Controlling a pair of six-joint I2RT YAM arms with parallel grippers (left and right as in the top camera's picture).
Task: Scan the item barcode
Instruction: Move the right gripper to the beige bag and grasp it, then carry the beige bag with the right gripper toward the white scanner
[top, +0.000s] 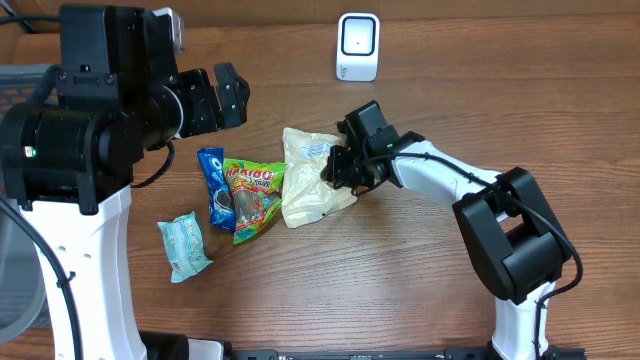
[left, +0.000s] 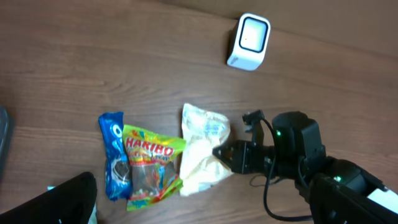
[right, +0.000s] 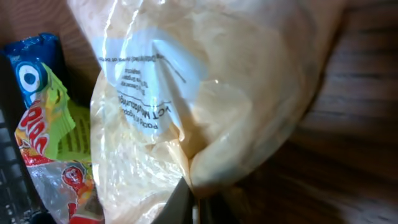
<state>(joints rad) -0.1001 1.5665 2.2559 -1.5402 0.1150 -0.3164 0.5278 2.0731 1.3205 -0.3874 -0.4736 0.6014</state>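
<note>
The right tool was pinched together on the right edge of the pale bag with thin film caught between its jaws. The bag lay flat on the table, with its printed white label facing up in the right wrist view. The Haribo bag touched its left side, and the Oreo pack lay beyond that. A teal packet sat apart, nearer the front edge. The scanner stood upright at the far side, well apart from the bag. The left tool hung above the table with its jaws spread wide, holding nothing.
</note>
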